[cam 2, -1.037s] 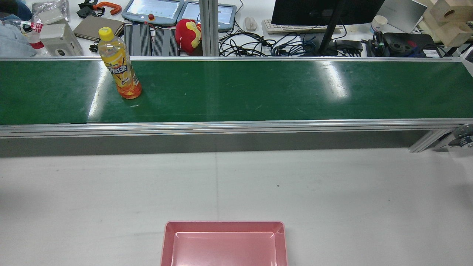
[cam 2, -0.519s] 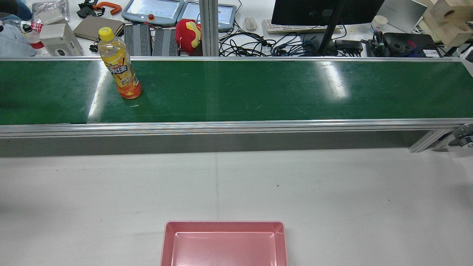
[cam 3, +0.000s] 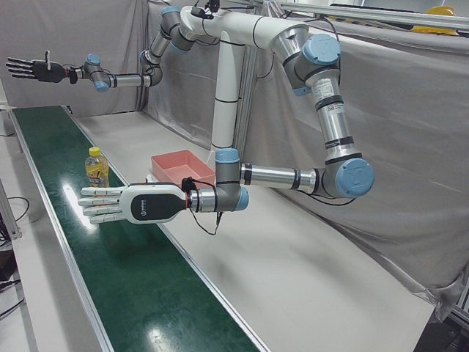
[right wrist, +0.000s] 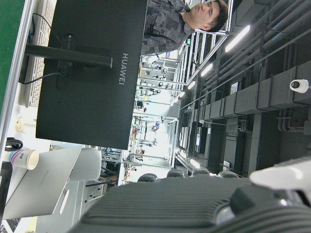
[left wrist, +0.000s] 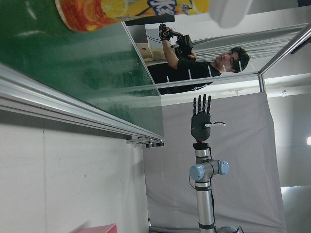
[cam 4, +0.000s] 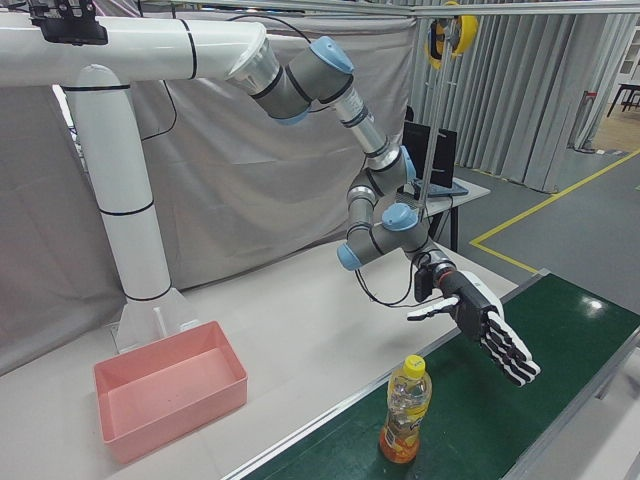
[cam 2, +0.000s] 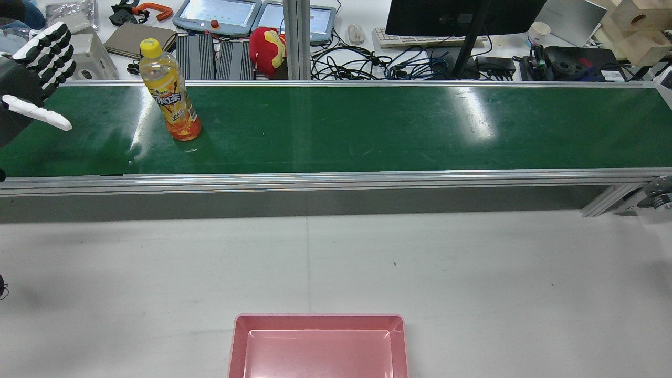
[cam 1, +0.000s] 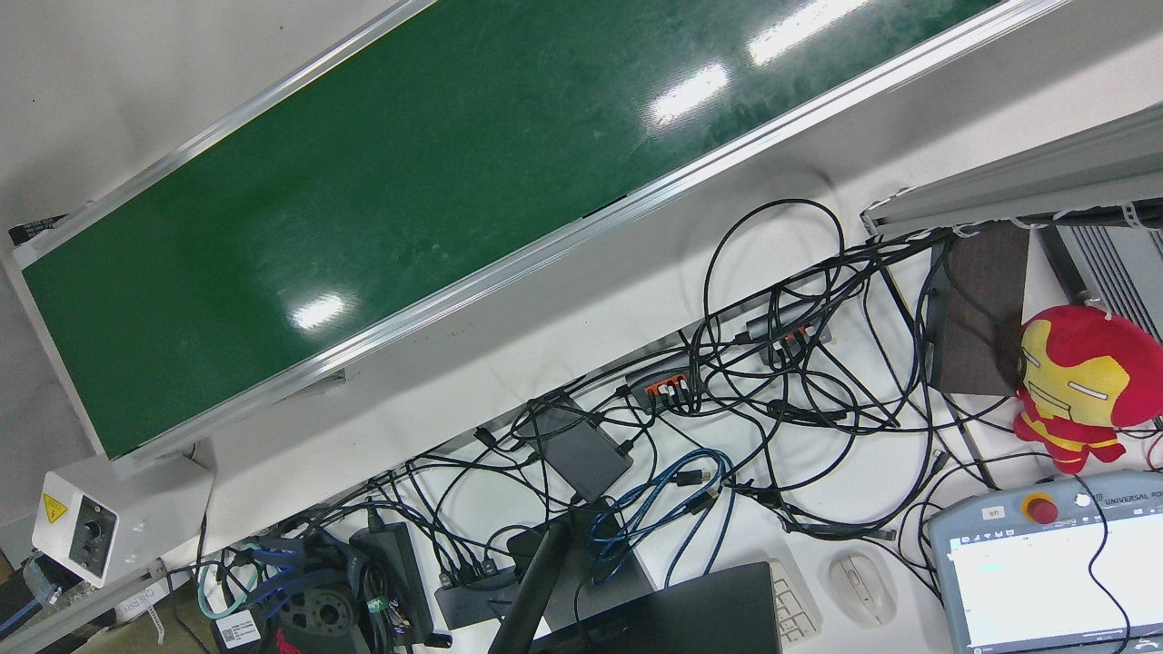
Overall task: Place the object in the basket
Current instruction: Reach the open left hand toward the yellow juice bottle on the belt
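Note:
A yellow-capped bottle of orange drink stands upright on the green conveyor belt. It also shows in the left-front view, the right-front view and the left hand view. My left hand is open, fingers spread, over the belt to the left of the bottle and apart from it. My right hand is open and raised high past the belt's far end. The pink basket sits empty on the white table near the front edge.
Behind the belt lies a cluttered desk with cables, teach pendants, a red plush toy and a monitor. The belt's aluminium rail runs between belt and table. People stand in the background.
My left hand has come into the rear view at the left edge, over the belt. The bottle and the basket have not moved.

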`<state>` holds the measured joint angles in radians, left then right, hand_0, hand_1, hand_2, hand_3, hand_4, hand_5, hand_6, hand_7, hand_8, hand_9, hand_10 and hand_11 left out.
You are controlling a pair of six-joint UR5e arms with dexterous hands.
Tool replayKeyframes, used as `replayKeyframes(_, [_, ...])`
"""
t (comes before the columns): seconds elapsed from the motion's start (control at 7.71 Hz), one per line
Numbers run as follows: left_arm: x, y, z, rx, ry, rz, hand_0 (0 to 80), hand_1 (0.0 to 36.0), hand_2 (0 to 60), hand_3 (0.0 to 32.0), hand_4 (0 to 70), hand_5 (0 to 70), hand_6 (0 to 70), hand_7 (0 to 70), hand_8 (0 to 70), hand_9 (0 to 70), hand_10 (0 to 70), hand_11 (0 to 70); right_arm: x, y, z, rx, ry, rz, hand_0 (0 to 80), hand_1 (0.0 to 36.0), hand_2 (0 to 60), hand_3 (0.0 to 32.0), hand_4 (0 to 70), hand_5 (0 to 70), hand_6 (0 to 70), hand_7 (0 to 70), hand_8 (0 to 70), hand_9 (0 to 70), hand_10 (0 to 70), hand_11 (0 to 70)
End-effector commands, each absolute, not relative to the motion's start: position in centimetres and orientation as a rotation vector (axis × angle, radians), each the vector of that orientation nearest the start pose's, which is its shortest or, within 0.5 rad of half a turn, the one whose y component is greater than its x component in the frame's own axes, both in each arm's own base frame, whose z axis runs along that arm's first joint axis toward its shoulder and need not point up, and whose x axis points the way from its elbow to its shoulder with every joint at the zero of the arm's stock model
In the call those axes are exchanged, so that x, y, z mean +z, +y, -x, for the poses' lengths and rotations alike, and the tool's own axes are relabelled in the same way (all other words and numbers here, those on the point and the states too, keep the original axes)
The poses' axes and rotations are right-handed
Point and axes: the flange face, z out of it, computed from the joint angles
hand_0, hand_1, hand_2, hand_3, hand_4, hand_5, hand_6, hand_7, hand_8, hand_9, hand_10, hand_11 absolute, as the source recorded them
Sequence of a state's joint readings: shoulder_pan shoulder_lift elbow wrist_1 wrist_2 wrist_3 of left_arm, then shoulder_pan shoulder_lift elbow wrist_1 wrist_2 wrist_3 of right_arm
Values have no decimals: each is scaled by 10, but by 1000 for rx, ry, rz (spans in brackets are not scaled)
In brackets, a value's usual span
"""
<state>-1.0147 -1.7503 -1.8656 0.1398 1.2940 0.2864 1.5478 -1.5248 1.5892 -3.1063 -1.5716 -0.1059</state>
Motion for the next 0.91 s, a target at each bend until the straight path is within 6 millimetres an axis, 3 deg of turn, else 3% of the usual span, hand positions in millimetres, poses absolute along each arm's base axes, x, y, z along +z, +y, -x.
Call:
replayKeyframes(0.0, [449,-594,-210,-1624,2363,137,599,121,0,6,37,102,0,0,0,0,0,0,651,-523,-121,-2164,2395,98,0,0,0,0,0,0,0,0,0,0,0,0])
replayKeyframes(0.39, [435,-592,-224,-1601,2370,163,626,133,0,10,33,107,0,0,0,0,0,0,651,-523,-121,-2164,2395,98,0,0,0,0,0,0,0,0,0,0,0,0])
replayKeyframes(0.65, [415,-586,-265,-1558,2366,233,673,148,0,12,40,106,0,0,0,0,0,0,651,-523,-121,-2163,2393,97,0,0,0,0,0,0,0,0,0,0,0,0])
replayKeyframes(0.78, [404,-590,-270,-1558,2361,231,694,150,0,12,39,101,0,0,0,0,0,0,651,-523,-121,-2164,2395,98,0,0,0,0,0,0,0,0,0,0,0,0])
